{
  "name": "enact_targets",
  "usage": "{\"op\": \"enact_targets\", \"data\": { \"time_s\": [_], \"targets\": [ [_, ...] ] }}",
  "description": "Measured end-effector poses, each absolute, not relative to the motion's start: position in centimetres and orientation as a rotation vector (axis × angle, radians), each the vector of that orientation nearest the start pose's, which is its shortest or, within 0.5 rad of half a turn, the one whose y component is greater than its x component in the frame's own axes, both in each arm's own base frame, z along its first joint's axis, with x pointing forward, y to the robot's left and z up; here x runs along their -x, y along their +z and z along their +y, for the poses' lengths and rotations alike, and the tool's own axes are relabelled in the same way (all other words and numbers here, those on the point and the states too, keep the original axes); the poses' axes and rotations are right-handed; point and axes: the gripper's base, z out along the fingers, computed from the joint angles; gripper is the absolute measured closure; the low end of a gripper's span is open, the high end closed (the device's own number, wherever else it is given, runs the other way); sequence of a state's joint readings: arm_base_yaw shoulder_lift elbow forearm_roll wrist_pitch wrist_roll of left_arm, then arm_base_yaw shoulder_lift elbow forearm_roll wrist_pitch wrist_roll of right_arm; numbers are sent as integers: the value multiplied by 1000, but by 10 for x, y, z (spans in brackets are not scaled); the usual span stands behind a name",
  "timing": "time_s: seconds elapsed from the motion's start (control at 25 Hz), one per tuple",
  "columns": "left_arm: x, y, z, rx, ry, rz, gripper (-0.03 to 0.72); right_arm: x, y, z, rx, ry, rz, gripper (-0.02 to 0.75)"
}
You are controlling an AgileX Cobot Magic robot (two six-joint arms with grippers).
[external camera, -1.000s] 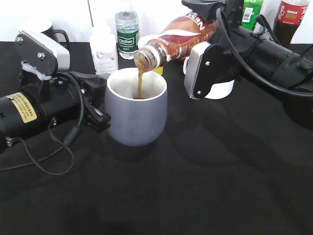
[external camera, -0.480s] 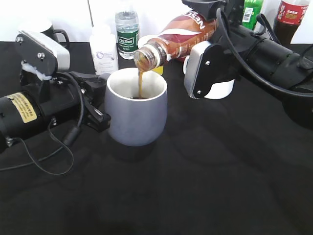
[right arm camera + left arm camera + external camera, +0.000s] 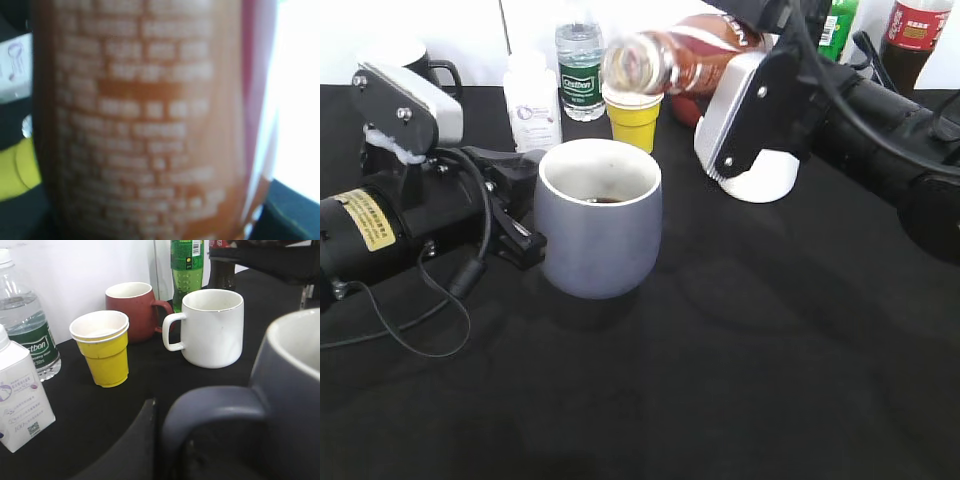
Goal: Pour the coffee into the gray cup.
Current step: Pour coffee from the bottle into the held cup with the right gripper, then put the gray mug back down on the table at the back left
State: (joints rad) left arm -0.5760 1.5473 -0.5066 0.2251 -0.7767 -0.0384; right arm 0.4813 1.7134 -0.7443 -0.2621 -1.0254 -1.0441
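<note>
The gray cup (image 3: 598, 230) is held up over the middle left of the black table with brown liquid in its bottom. My left gripper (image 3: 525, 222) is shut on its loop handle (image 3: 210, 415). My right gripper (image 3: 750, 45) is shut on the coffee bottle (image 3: 685, 55) and holds it up high behind the cup, nearly level, mouth to the left. No stream falls from it. The bottle's brown and orange label (image 3: 145, 120) fills the right wrist view, so the jaws are hidden there.
A yellow paper cup (image 3: 630, 120), a water bottle (image 3: 580, 60) and a white carton (image 3: 532, 105) stand behind the gray cup. A white mug (image 3: 212, 327), a dark red mug (image 3: 132, 310), a green bottle (image 3: 187, 265) and a cola bottle (image 3: 915, 30) stand farther back.
The right gripper has tipped the coffee bottle back toward level. The stream into the gray cup has stopped. The left arm has not moved.
</note>
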Motion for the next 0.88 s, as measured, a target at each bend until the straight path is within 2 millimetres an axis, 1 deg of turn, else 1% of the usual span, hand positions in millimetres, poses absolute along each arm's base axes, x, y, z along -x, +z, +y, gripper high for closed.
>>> {"op": "enact_targets", "data": {
  "time_s": [0.08, 0.28, 0.36, 0.44, 0.52, 0.56, 0.68, 0.88],
  "targets": [
    [-230, 197, -166, -718, -466, 1630, 635, -294, 229, 177, 1115, -277, 930, 204],
    [-230, 197, -166, -718, -466, 1630, 635, -295, 228, 176, 793, 213, 1224, 204],
    [-230, 197, -166, -718, -466, 1630, 635, -295, 227, 176, 680, 364, 1310, 204],
    [-230, 198, -166, -705, -466, 1633, 635, -295, 227, 176, 592, 473, 1364, 204],
    [-233, 201, -163, -673, -468, 1603, 635, -295, 227, 176, 552, 519, 1385, 204],
    [-236, 204, -160, -629, -464, 1588, 635, -295, 226, 176, 548, 525, 1393, 204],
    [-252, 209, -134, -458, -397, 1574, 635, -296, 223, 176, 554, 516, 1432, 204],
    [-276, 212, -75, -291, -193, 1571, 635, -296, 222, 176, 555, 515, 1440, 204]
  ]
}}
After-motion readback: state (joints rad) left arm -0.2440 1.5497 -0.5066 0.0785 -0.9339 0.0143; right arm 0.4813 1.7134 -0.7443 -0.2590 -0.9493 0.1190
